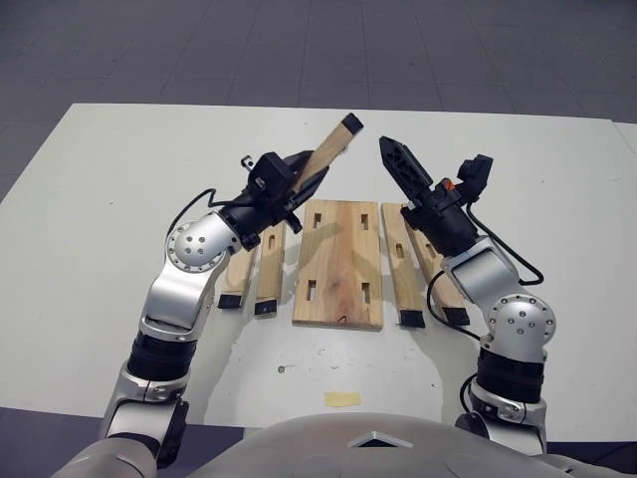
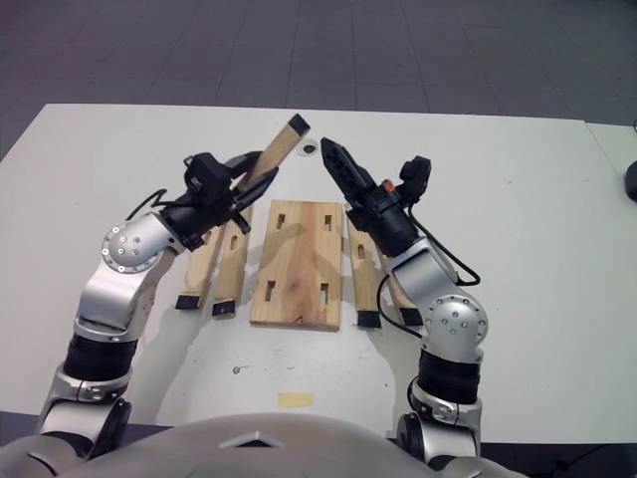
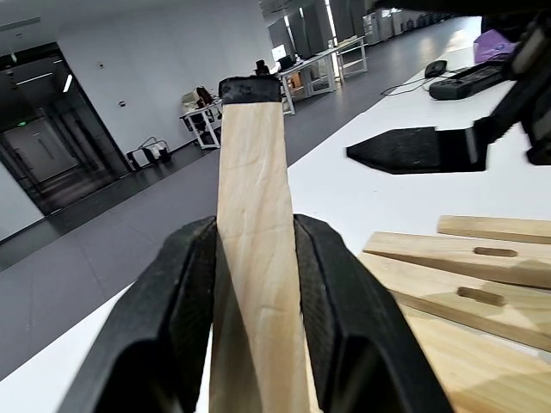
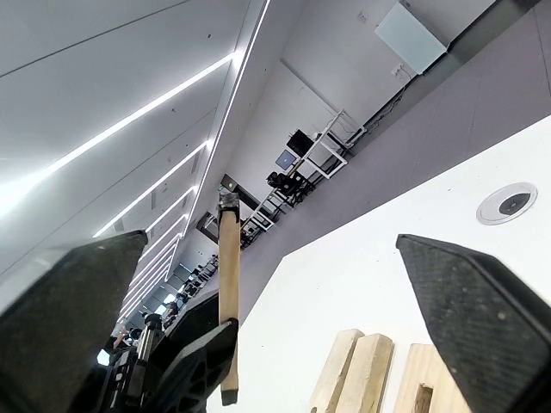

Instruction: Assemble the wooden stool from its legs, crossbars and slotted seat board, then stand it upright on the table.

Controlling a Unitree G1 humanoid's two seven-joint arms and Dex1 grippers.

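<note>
Barely begun: the left hand [image 1: 304,175] pinches a black-capped pale wooden crossbar [image 1: 333,145] tilted above the white tabletop [image 1: 109,199], the right hand [image 1: 396,159] hangs spread nearby, and the slotted wooden seat board [image 1: 338,264] and, seemingly, five loose bars [image 1: 406,261] lie flat, unjoined.

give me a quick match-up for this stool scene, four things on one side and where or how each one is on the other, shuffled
Things:
1. left gripper
2. right gripper
3. seat board
4. yellow scrap

States:
a. open and empty, raised above the table
b. lying flat between the loose wooden pieces
c. shut on a tilted wooden crossbar
d. alone by the table's near edge

Pairs: 1-c, 2-a, 3-b, 4-d
</note>
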